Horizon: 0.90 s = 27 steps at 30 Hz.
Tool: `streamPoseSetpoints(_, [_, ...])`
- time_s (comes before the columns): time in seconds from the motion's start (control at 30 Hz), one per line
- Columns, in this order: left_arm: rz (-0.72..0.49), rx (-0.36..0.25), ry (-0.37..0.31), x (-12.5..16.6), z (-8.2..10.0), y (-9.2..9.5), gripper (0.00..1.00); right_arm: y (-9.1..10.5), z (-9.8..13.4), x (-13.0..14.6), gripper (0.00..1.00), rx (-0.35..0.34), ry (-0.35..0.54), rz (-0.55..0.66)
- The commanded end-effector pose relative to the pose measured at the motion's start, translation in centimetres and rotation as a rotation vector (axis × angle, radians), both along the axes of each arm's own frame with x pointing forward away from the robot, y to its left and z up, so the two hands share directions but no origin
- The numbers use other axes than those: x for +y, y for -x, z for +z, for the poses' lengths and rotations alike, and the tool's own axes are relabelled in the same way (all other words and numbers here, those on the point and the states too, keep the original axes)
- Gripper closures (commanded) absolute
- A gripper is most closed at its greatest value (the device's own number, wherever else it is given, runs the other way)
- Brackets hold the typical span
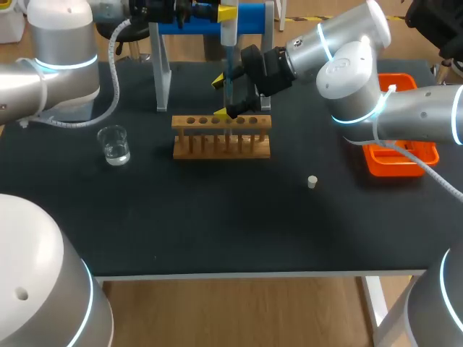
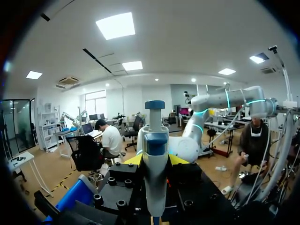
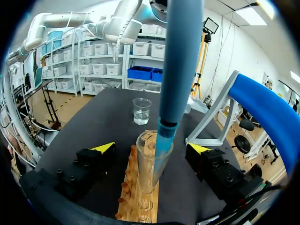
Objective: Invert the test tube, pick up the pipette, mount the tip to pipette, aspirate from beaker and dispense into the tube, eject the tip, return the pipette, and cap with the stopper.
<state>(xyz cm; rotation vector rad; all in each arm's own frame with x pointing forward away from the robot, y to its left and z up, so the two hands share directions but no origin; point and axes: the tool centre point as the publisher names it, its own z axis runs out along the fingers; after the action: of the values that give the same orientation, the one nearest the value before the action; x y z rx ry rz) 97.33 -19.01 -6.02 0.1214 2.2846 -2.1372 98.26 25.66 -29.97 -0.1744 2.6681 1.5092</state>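
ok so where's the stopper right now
In the head view the white stopper lies on the black table, right of the wooden rack and nearer the front edge, left of the orange tray.

Place: robot lab | evidence: wooden tube rack [image 1: 221, 135] on black surface [image 1: 217, 217]; beaker [image 1: 114, 144] at its 9 o'clock; pipette [image 1: 228, 35] above it.

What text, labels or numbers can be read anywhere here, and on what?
No readable text in any view.
On the beaker: markings, if any, too small to read.
On the pipette: no legible label or number.
On the wooden rack: no print visible.
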Motion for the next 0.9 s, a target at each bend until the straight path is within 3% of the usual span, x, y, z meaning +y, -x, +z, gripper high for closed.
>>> streamPoseSetpoints(0.03, [0.007, -0.003, 0.001, -0.08, -0.11, 0.28, 1.00, 0.04, 0.04, -0.07, 0.00, 0.000, 0.000, 0.000])
streamPoseSetpoints(0.9, [0.050, -0.020, -0.012, 0.01, -0.41, 1.09, 1.00, 0.04, 0.04, -0.07, 0.00, 0.000, 0.000, 0.000])
